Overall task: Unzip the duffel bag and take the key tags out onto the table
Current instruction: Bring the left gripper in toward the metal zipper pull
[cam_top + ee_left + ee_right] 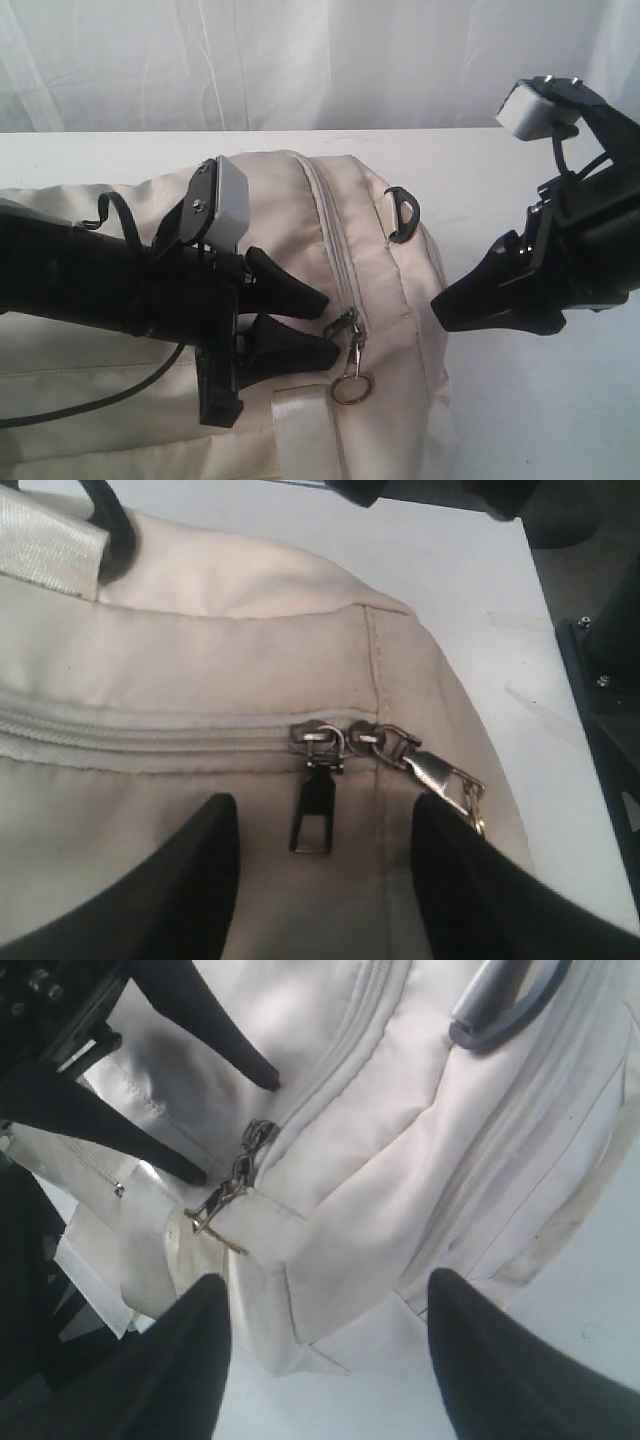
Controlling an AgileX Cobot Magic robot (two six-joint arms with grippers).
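Left gripper (330, 326): nearest the lens; its jaws are spread wide and nothing is held.
Right gripper (452, 306): its jaws are parted wide and nothing is gripped; it is held off the bag's end, clear of the fabric.
Duffel bag (270, 200): laid on the bench (500, 170) between the two grippers, zipped shut.
Sliders (345, 740): two are met nose to nose at a seam, directly ahead of the left gripper's fingertips.
Flat pull tab (312, 818): hung from one slider and framed by the left gripper's jaws, not yet pinched.
Ring pull (352, 388): trailed from the other slider, just past the left gripper's fingertips.
Zipper (335, 230): its long axis is run crosswise to the left gripper's reach, in line with the gap between its fingers.
Nearer arm: the left is judged far nearer; the right is well apart from the sliders.
Key tags: not seen; judged to be inside the closed bag.
Coming move: a pinch on a pull is judged to be needed, then a drag along the zipper's line.
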